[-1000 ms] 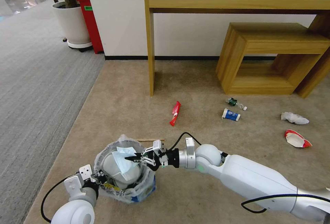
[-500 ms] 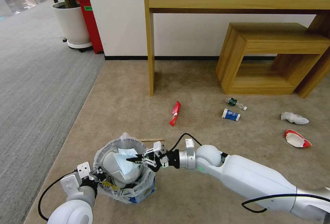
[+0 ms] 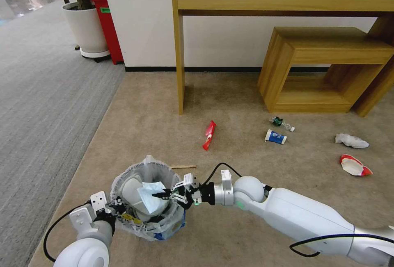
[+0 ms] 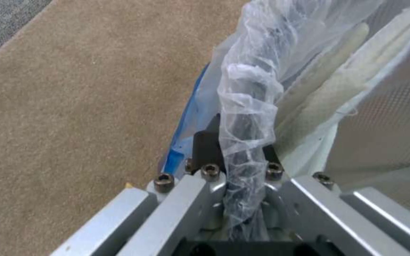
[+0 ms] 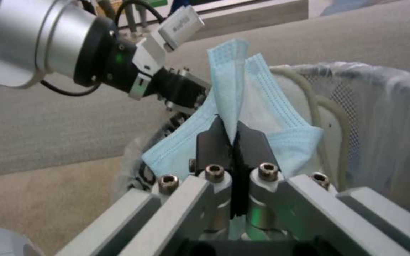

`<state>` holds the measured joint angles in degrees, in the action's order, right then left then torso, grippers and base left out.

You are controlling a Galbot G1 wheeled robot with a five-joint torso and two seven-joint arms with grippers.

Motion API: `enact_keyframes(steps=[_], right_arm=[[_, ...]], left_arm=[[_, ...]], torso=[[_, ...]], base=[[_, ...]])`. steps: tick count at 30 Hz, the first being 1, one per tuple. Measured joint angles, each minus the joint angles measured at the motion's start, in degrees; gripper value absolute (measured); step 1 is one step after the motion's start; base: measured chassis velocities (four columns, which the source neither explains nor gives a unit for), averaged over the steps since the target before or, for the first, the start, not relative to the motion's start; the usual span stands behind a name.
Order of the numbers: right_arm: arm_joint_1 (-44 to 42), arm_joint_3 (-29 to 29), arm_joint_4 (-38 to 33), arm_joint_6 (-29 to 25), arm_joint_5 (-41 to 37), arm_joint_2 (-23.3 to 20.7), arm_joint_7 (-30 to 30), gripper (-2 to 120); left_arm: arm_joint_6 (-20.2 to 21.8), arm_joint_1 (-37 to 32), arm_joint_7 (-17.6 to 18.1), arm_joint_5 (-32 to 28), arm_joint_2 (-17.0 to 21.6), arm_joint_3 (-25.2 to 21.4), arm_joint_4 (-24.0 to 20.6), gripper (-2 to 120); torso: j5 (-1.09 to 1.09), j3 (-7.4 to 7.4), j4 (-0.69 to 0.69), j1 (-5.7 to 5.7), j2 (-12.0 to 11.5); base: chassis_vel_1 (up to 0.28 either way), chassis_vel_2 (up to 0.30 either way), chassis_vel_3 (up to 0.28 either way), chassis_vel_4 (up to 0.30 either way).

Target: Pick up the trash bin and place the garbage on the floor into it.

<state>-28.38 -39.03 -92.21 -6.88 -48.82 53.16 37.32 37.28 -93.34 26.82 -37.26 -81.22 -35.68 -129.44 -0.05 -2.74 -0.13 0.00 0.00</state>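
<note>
- Disposal of the blue face mask (image 3: 151, 199) was the step you had in hand: the right gripper (image 3: 158, 195) held it pinched over the mouth of the trash bin (image 3: 147, 226), with its jaws closed tight on a fold of the fabric, as the right wrist view made plain (image 5: 231, 140).
- Your left gripper (image 4: 238, 149) was clamped on the bin's near rim, bag plastic caught between the jaws, and carried the bin just above the floor (image 3: 164, 107), or perhaps resting on it; the head view did not settle which.
- Inside the bin, two white slippers (image 3: 133, 193) already lay under the mask.
- Your next move, as I judged it, called for letting the jaws part so the mask dropped onto the slippers, then drawing the right arm back clear of the crinkled bag.
- Beyond the bin, toward the desk, a thin wooden stick (image 3: 182, 166) lay just past the rim, and the red wrapper (image 3: 209, 134) sat farther out.
- Well to the bin's right lay the blue-white cup (image 3: 275, 136), tiny bottle (image 3: 281, 122), white tissue (image 3: 351, 140) and red-white paper cup (image 3: 354, 165).
- Your right arm reached across nearly level, wrist straight, fingertips aimed at the bin's centre; the left forearm rose from below, wrist bent up to the rim.
</note>
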Motion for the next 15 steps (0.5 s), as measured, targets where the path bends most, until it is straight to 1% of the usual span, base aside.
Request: enact_keyframes(steps=[7,9,10,11,12,14,15], right_arm=[[-0.2,-0.1,0.3,-0.3,0.6,0.0,-0.5,0],[-0.3,-0.1,0.3,-0.4,0.8,0.0,-0.5,7],[-0.3,-0.1,0.3,-0.4,0.8,0.0,-0.5,7],[-0.4,-0.1,0.4,-0.4,1.0,0.0,-0.5,13],[-0.4,-0.1,0.5,-0.4,1.0,0.1,-0.6,16],[-0.4,-0.1,0.5,-0.4,1.0,0.1,-0.6,18],[-0.5,-0.1,0.7,-0.5,1.2,0.2,-0.7,26]], left_arm=[[0.0,-0.2,0.0,0.1,-0.3,0.2,-0.3,0],[0.1,-0.3,0.0,0.1,-0.3,0.3,-0.6,0],[0.1,-0.3,0.0,0.1,-0.3,0.3,-0.6,0],[0.1,-0.4,0.0,0.1,-0.3,0.3,-0.8,0],[0.1,-0.4,0.0,0.0,-0.4,0.4,-0.9,0],[0.1,-0.4,0.0,0.1,-0.4,0.3,-0.9,0],[0.1,-0.5,0.0,0.1,-0.4,0.4,-1.0,0]], torso=[[0.00,0.00,0.00,0.00,0.0],[0.00,0.00,0.00,0.00,0.0],[0.00,0.00,0.00,0.00,0.0],[0.00,0.00,0.00,0.00,0.0],[0.00,0.00,0.00,0.00,0.0],[0.00,0.00,0.00,0.00,0.0],[0.00,0.00,0.00,0.00,0.0]], base=[[0.000,0.000,0.000,0.000],[0.000,0.000,0.000,0.000],[0.000,0.000,0.000,0.000],[0.000,0.000,0.000,0.000],[0.000,0.000,0.000,0.000],[0.000,0.000,0.000,0.000],[0.000,0.000,0.000,0.000]])
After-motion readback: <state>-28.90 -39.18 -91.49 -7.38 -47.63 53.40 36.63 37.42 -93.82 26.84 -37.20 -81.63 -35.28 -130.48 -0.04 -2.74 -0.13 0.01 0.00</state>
